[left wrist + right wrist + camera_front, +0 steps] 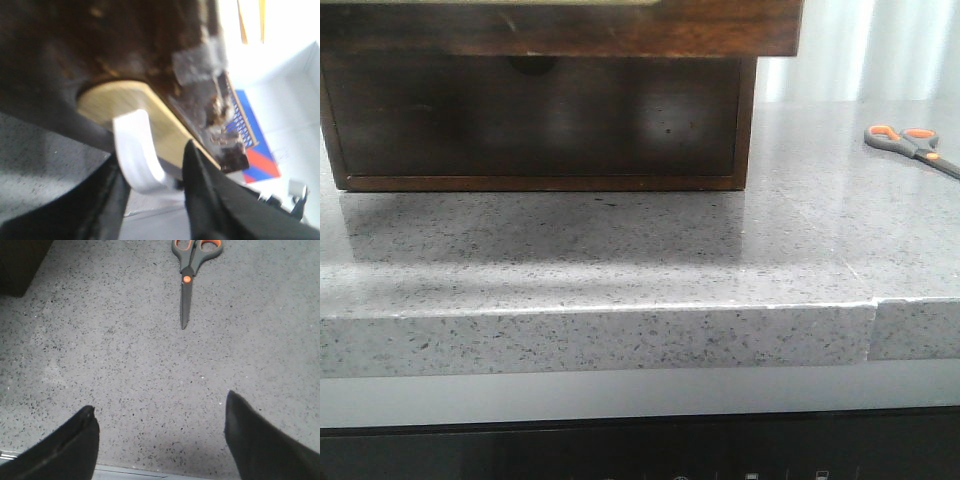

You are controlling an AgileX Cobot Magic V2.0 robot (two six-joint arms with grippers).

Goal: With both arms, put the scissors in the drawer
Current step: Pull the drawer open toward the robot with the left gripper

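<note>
The scissors (912,147) are seen lying flat on the speckled grey countertop (620,250) at the far right of the front view, blades closed, well apart from the wooden cabinet (540,120) that fills the upper left. In the right wrist view the scissors (191,270) are shown with the orange-lined loops away from the fingers and the blade tip directed back toward them; the right gripper (160,435) is held above bare stone with its fingers spread wide and nothing between them. The reddish-brown drawer (560,30) is seen projecting forward over the plain dark front with the semicircular notch (532,64) below it. In the left wrist view the drawer's pale, gold-rimmed panel (125,105) is shown close up and blurred, with a white curved handle (137,150) standing out from it. The left gripper (152,185) appears to be set around this handle, though whether the fingers actually press on it cannot be told from the soft picture.
</note>
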